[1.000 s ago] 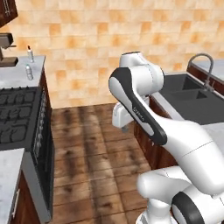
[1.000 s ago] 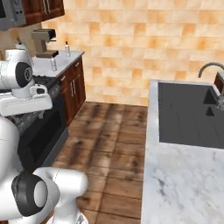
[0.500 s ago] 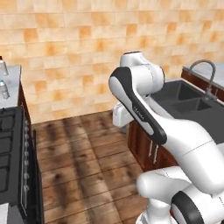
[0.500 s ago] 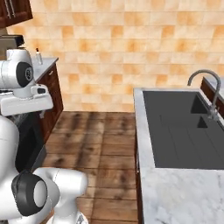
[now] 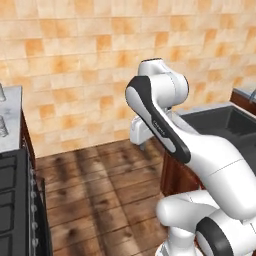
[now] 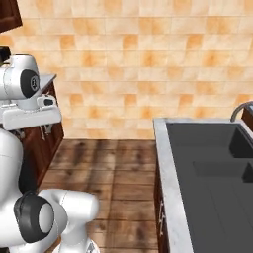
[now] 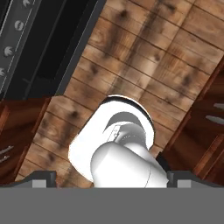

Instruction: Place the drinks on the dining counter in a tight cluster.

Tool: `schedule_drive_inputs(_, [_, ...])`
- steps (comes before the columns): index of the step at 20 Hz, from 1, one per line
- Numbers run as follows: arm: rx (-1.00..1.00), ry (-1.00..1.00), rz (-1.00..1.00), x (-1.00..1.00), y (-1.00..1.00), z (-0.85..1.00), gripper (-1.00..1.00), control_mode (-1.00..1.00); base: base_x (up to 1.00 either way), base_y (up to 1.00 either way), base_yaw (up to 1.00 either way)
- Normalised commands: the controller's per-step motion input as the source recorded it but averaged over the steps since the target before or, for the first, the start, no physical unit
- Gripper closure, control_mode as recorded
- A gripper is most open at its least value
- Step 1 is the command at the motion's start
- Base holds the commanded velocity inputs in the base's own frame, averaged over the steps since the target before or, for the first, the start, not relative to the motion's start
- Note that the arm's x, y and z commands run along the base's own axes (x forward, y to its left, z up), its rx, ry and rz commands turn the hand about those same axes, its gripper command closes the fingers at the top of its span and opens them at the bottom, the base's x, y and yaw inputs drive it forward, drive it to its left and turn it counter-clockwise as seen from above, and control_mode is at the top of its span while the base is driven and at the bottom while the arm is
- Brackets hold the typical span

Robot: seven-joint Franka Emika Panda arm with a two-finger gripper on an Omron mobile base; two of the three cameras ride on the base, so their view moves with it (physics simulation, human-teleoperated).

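**Pincer empty over floor, no drink in reach**

Pincer hangs off the folded arm, pointing straight down at the wood floor. In the hand view its fingertips sit spread wide with nothing between them.

Dining worktop is near, to the pincer's right and a bit ahead. The dark sink is set into it, with the tap at the far end. No bottle stands on the part that shows.

The stove is on the pincer's left, well apart. Beyond it is the side worktop. Two clear shapes stand at its edge, cut off by the frame. They look upright and could be drinks, but I cannot tell which, or whether they are bottles at all. The jug and the red-capped bottle cannot be placed.

Judgement: this is a transit step and nothing has been clustered yet. If those shapes are the drinks, they lie far left of the pincer, opposite the dining worktop. With one arm only, the base has to bring the pincer close before any side-on grasp of an upright bottle.
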Motion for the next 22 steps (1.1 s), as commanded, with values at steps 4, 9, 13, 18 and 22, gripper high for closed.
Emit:
schedule_drive_inputs(4, [0.00,0.00,0.00,0.00,0.00,0.00,-1.00,1.00,0.89,0.48,0.00])
schedule_drive_inputs(9, [0.00,0.00,0.00,0.00,0.00,0.00,-1.00,1.00,0.90,0.47,0.00])
schedule_drive_inputs(13, [0.00,0.00,0.00,0.00,0.00,0.00,-1.00,1.00,0.84,0.38,0.11])
schedule_drive_inputs(18, [0.00,0.00,0.00,0.00,0.00,0.00,-1.00,1.00,0.78,0.30,0.22])
schedule_drive_inputs(22, [0.00,0.00,0.00,0.00,0.00,0.00,-1.00,1.00,0.54,0.26,0.43])
